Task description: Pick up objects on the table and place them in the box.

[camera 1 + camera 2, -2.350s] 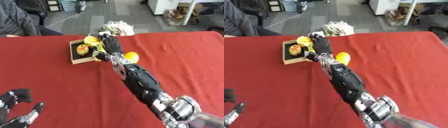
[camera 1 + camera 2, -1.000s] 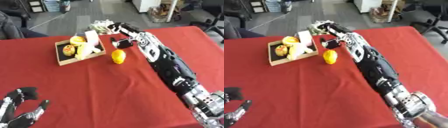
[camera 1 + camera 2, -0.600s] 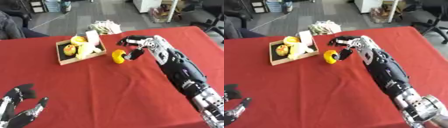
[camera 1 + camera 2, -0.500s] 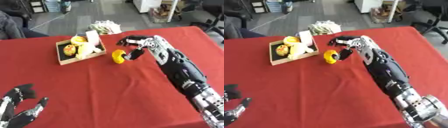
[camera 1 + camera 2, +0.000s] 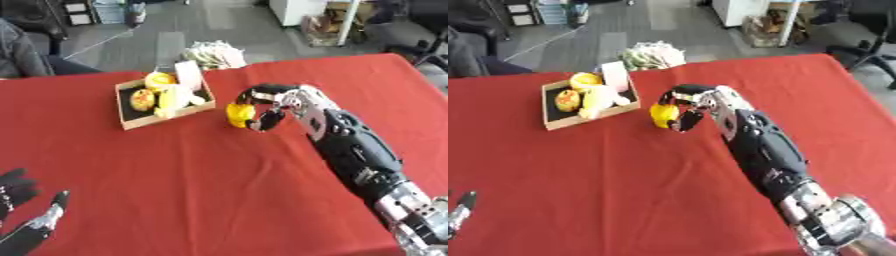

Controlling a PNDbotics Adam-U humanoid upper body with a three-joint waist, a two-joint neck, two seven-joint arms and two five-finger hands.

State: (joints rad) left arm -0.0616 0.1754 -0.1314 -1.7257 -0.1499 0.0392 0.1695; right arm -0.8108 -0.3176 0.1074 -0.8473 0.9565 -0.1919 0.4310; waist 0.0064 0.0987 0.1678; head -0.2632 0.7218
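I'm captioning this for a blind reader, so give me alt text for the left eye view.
The robot's right hand curls around a yellow object on a red table, just right of a shallow box already holding several yellow items. The left hand rests idle at the lower left corner.

yellow object (image 5: 237, 114) on red cloth, just right of box (image 5: 129, 121), partly ringed by curled fingers of right hand (image 5: 267, 102). shallow wooden box, dark inside, askew; holds yellow and orange items plus upright white card (image 5: 188, 75).
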